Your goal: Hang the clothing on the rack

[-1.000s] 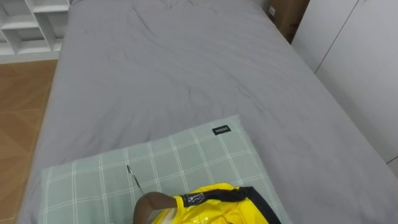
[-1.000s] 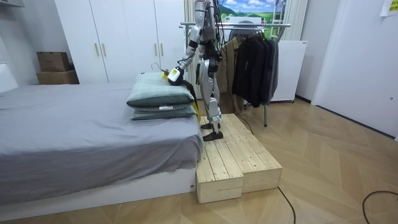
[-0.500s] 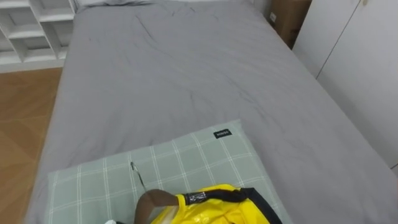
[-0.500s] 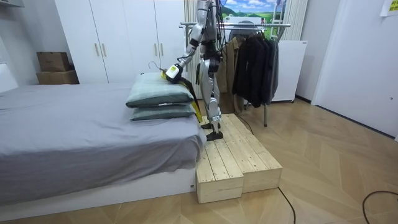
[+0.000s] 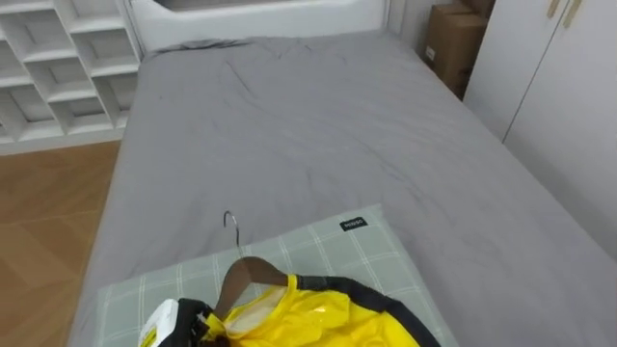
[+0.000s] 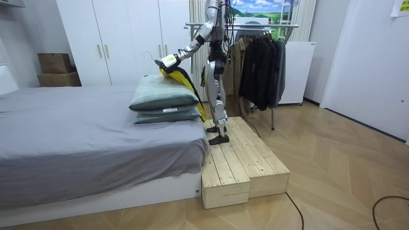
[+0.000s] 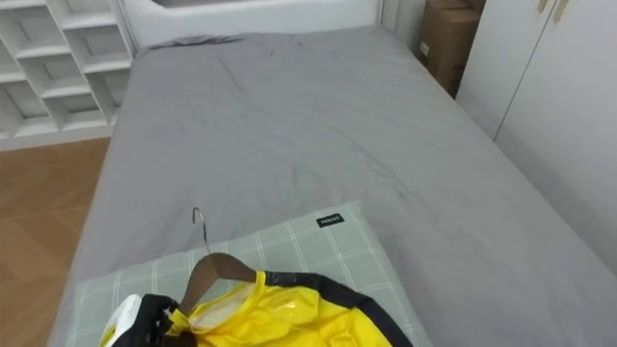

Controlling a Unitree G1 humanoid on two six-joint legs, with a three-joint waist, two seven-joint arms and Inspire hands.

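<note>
A yellow garment with black trim (image 5: pixel 308 318) hangs on a brown wooden hanger (image 5: pixel 243 280), whose metal hook (image 5: pixel 231 224) points up over the bed. My left hand (image 5: pixel 172 324) shows at the lower left, curled on the hanger's left end. In the room view I stand on a wooden platform (image 6: pixel 239 160) at the bed's end, left arm stretched out, holding the hanger and garment (image 6: pixel 179 73) above the stacked pillows (image 6: pixel 163 97). The clothes rack (image 6: pixel 255 27) stands behind me with dark clothes (image 6: pixel 259 64) on it.
A green checked pillow (image 5: pixel 371 253) lies under the garment on the grey bed (image 5: pixel 289 125). White shelves (image 5: pixel 58 67) stand to the far left, a cardboard box (image 5: pixel 453 43) and white wardrobe doors (image 5: pixel 569 116) to the right.
My left arm has risen and lifted the hanger with the yellow garment up off the pillows. The left hand has come into the eye view, and the head camera has tilted up.
</note>
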